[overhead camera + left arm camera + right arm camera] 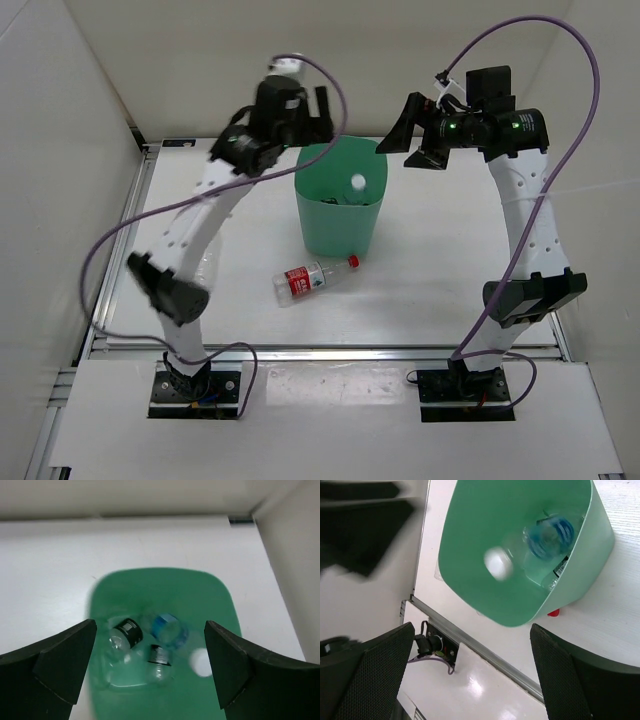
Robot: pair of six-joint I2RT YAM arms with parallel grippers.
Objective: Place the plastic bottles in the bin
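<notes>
White counter (450, 260), white walls all round, green bin (340, 225) sitting toward the back middle. Left end effector (150, 630) hangs right over the bin's mouth, jaws spread wide, nothing between them. Right end effector (418, 140) is up beside the bin's right rim, also spread wide and empty. Down inside the bin: a blue-labelled bottle (167, 629), pretty blurry, plus two black-labelled bottles (127, 631) next to it. One red-labelled bottle (312, 281) with a red cap lies on its side on the counter, just in front of the bin, not in yet.
</notes>
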